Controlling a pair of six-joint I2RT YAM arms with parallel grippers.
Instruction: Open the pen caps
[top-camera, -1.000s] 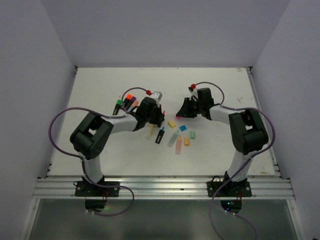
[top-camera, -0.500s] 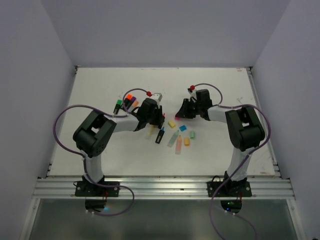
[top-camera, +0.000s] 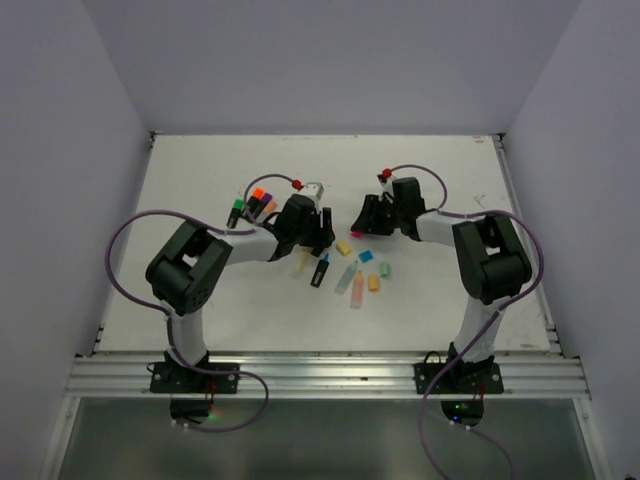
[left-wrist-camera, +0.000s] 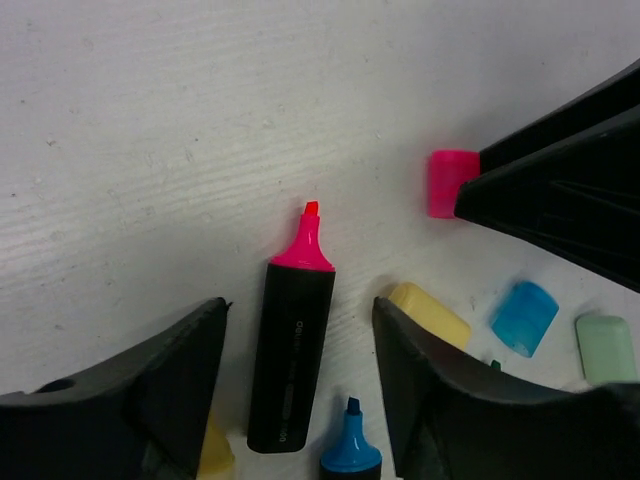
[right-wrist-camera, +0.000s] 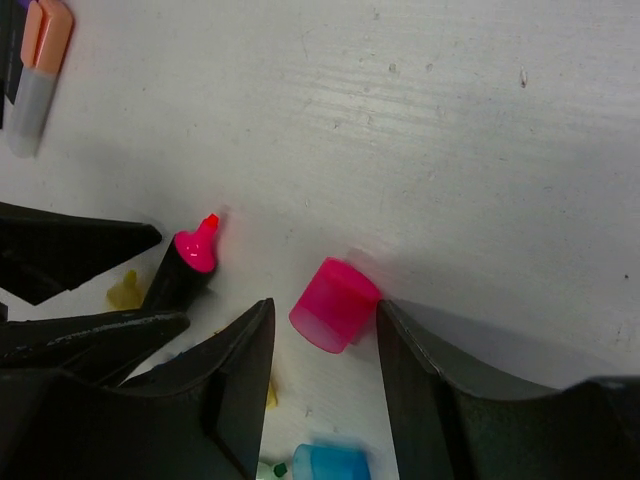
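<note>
A black pen with a bare pink tip (left-wrist-camera: 292, 360) lies flat on the table between the spread fingers of my left gripper (left-wrist-camera: 300, 303), with a gap on each side. Its pink cap (right-wrist-camera: 335, 305) lies loose on the table inside my right gripper (right-wrist-camera: 324, 304), which is open; the cap rests close against the right finger (right-wrist-camera: 420, 350). The two grippers (top-camera: 318, 232) (top-camera: 362, 222) face each other low over the table's middle. Loose yellow (left-wrist-camera: 430, 315), blue (left-wrist-camera: 524, 317) and mint (left-wrist-camera: 605, 348) caps lie nearby. Beside the pink pen lies an uncapped blue-tipped pen (left-wrist-camera: 350, 455).
Capped green (top-camera: 236, 212), orange (top-camera: 257, 200) and purple (top-camera: 268, 208) pens lie bunched left of my left gripper. Uncapped pastel pens (top-camera: 352, 284) and an orange cap (top-camera: 373, 283) lie nearer the arms. A capped peach pen (right-wrist-camera: 40, 70) shows at the right wrist view's top left.
Both grippers have gone from shut to open. The pink pen and its cap now lie on the table between the fingers. The arms have barely moved.
</note>
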